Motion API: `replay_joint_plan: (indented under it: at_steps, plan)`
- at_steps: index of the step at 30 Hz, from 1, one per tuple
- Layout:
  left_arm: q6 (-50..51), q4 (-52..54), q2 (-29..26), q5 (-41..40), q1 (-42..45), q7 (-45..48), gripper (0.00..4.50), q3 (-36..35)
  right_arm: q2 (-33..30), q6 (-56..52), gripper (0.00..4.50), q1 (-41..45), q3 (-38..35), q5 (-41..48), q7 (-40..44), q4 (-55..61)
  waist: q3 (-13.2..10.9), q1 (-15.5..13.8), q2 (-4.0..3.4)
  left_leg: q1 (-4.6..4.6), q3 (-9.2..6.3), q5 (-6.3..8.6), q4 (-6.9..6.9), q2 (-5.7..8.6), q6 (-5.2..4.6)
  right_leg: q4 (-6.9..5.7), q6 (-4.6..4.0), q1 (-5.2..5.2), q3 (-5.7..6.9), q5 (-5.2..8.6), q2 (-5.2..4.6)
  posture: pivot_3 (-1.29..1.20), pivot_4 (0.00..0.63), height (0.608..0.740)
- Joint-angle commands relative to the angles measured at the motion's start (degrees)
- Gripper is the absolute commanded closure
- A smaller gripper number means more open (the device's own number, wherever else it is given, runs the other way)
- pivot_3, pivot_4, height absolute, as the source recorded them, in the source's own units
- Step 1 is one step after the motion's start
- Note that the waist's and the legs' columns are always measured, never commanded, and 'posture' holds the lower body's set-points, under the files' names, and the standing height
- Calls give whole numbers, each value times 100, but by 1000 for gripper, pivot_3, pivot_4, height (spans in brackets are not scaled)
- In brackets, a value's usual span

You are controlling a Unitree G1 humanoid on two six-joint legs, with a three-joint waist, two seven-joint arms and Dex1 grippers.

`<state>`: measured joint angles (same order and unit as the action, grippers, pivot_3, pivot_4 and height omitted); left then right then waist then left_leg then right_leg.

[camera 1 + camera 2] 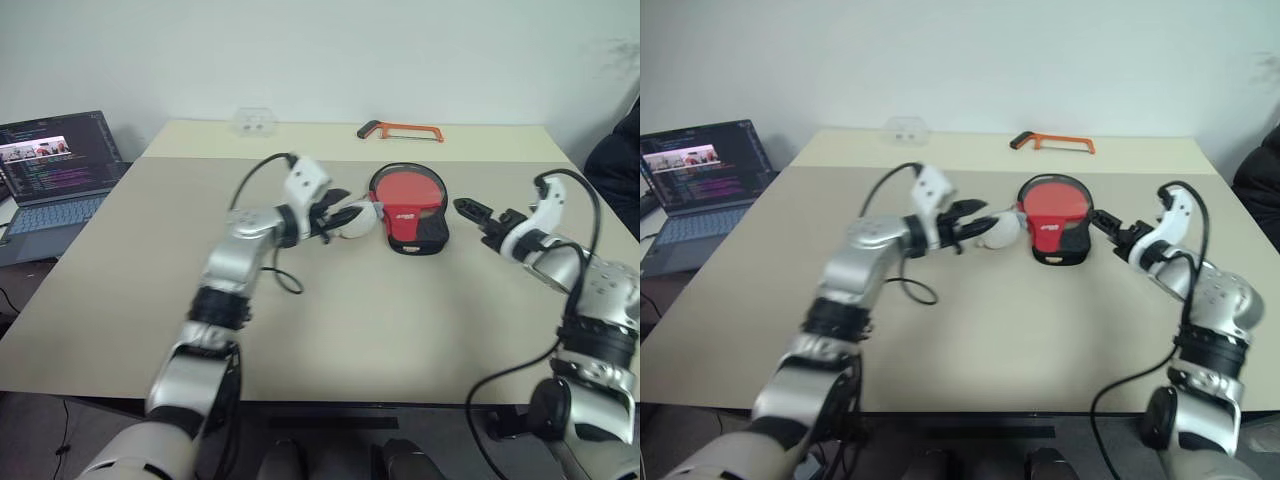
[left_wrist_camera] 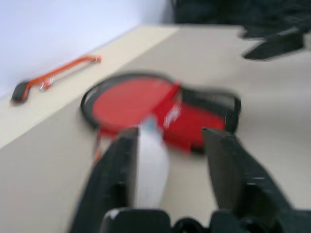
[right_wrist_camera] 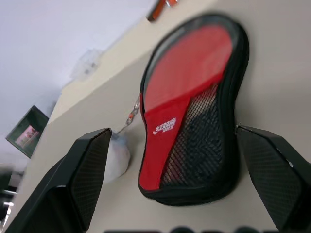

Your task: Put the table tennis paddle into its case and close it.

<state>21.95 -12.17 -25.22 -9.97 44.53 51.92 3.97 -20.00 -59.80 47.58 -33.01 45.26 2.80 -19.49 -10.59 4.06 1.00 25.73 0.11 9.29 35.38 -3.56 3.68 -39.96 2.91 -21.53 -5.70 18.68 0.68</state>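
The case (image 1: pixel 408 205) lies flat at the middle of the table, red face and black mesh pocket up, and it looks closed all round its black edge. The table tennis paddle shows through the case's clear window. My left gripper (image 1: pixel 350 212) hovers just left of the case, open, with a small white wad (image 2: pixel 150 165) against one finger (image 2: pixel 119 165). To the right of the case my right gripper (image 1: pixel 470 212) points at it, open wide. In the right wrist view the case (image 3: pixel 194 111) lies ahead between the two fingers, which do not touch it.
An orange-framed hacksaw (image 1: pixel 400 130) lies near the table's far edge, and a small clear object (image 1: pixel 253 120) sits at the far left. An open laptop (image 1: pixel 55 170) stands on a lower surface beside the table's left edge. A dark shape (image 1: pixel 615 165) sits past the right edge.
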Motion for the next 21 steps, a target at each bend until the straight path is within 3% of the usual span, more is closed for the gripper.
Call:
replay_joint_plan:
  at_steps: [1,3,9,21]
  plan:
    - [433,943,-482,-290,-281,163,783,-284,-94,497,0,435,-172,-120,-10,-849,-1,-95,1,4,-2,0,1,0,0,1,0,-3,3,0,0,0,150,740]
    - [330,1170,-760,-91,-562,1,40,-311,-131,779,0,608,-117,-285,67,-1398,-1,-121,2,6,-4,1,1,2,-1,3,0,-2,7,0,0,0,150,740]
    - [462,1984,-1121,-143,-1220,-179,15,-389,-177,1347,0,841,-28,-610,218,-2426,-1,-128,2,5,-2,1,2,1,-2,-1,0,-3,5,0,0,0,150,740]
    - [784,2642,-1655,-490,-1917,-247,15,-797,83,1462,0,838,-213,-428,464,-2782,-1,-67,2,4,2,0,-16,-3,-3,-3,-1,-16,-2,1,4,0,150,740]
